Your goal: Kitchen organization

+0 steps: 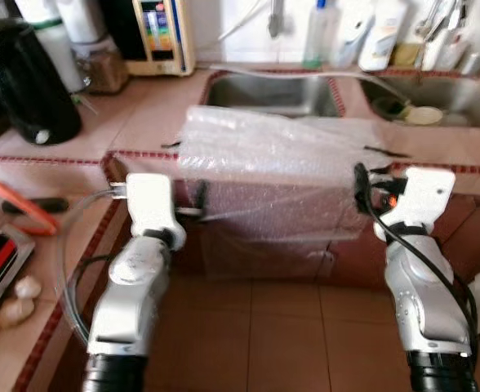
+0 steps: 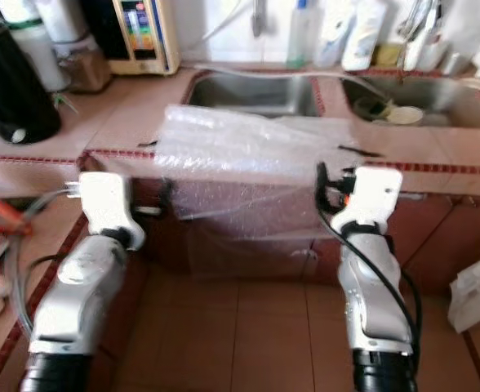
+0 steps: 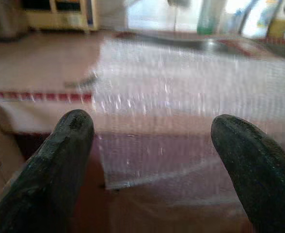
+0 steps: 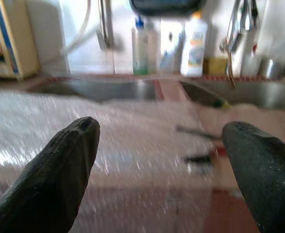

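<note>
Seemingly little is being accomplished yet: the clear crinkled bubble-wrap sheet, draped over the front edge of the pinkish tiled counter before the steel sink, is being approached but not gripped by the left gripper and right gripper, both spread wide and empty.

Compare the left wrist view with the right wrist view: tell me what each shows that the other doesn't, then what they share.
Left wrist view alone: the open left tool.

Right wrist view alone: the open right tool.

Both: the bubble wrap sheet draped over the counter edge, the cream appliance at the back of the counter, the green bottle, the white bottle and the two sink basins.
</note>
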You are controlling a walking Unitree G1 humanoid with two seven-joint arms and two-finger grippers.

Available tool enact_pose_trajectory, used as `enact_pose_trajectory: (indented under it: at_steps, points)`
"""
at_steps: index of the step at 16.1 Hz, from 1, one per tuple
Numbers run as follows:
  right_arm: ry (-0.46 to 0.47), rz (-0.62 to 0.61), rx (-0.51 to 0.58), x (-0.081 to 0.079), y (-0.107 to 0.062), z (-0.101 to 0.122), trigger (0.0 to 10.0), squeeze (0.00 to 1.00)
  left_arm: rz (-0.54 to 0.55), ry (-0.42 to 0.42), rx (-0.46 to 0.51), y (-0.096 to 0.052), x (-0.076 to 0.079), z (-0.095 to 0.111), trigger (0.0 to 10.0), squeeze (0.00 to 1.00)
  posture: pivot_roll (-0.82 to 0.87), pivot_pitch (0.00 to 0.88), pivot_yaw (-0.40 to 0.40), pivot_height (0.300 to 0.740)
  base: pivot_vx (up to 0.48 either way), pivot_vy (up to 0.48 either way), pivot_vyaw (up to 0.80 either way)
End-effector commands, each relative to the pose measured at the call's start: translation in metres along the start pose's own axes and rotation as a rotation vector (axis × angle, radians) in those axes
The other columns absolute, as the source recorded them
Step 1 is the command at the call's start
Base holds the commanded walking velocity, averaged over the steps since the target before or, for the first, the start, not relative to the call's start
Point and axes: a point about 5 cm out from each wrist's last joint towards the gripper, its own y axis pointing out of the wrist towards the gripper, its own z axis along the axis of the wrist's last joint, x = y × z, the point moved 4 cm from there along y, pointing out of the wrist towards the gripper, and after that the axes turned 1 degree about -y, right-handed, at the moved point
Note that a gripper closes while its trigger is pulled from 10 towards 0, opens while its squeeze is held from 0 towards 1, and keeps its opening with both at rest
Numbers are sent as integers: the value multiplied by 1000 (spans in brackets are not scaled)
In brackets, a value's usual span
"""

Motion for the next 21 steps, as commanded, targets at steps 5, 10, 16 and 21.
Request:
enact_pose_trajectory:
  at_steps: [5, 10, 16, 21]
  points:
    - [-132, 26, -342, 16, -32, -113, 10000, 0, 69, 55, -309, -19, -37, -107, 10000, 0, -60, 37, 16, 740, 0, 0, 0]
    - [-82, -8, -726, 30, -80, -196, 10000, 0, 56, 156, -596, -31, -49, -173, 10000, 0, -84, 14, 8, 740, 0, 0, 0]
    - [-126, 112, -778, -6, -76, -205, 10000, 0, 9, 150, -861, -69, -50, -218, 10000, 0, -122, 0, 25, 740, 0, 0, 0]
    - [-50, 34, -874, 2, -94, -218, 10000, 0, 85, 109, -883, -79, -64, -222, 10000, 0, -117, 5, 29, 740, 0, 0, 0]
